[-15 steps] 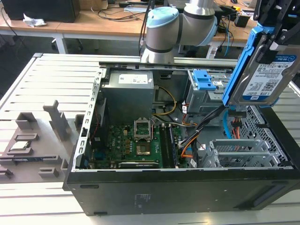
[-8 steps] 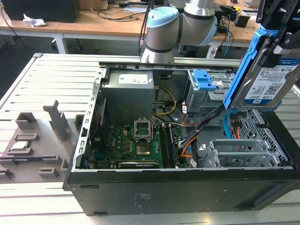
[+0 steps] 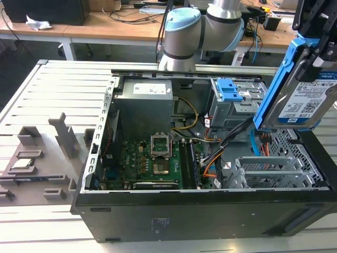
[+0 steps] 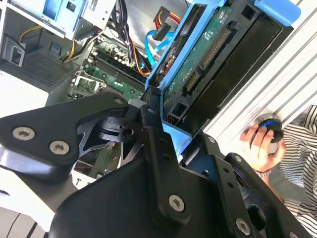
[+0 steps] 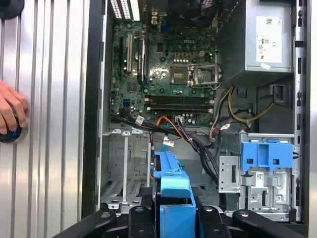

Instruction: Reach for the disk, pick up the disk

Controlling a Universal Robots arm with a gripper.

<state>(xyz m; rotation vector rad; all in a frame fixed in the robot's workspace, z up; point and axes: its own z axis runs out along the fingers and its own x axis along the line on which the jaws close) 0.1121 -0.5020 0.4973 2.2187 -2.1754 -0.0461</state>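
Note:
The disk (image 3: 297, 97), a silver hard drive with a white-and-blue label in a bright blue frame, hangs tilted above the right end of the open computer case (image 3: 200, 211). My gripper (image 3: 315, 37) is shut on its upper end, and the drive touches nothing below. In the second wrist view the disk's green circuit-board underside (image 4: 208, 54) runs away from the black fingers (image 4: 153, 148). The first wrist view shows the blue frame edge (image 5: 173, 186) clamped between the fingers (image 5: 136, 213).
Inside the case lie the motherboard (image 3: 152, 163), the grey power supply (image 3: 145, 103), loose cables (image 3: 226, 142) and a drive cage with a blue latch piece (image 3: 230, 89). Grey fixtures (image 3: 31, 158) stand on the slatted table at the exterior view's left. A hand (image 5: 10, 111) rests on a knob beside the case.

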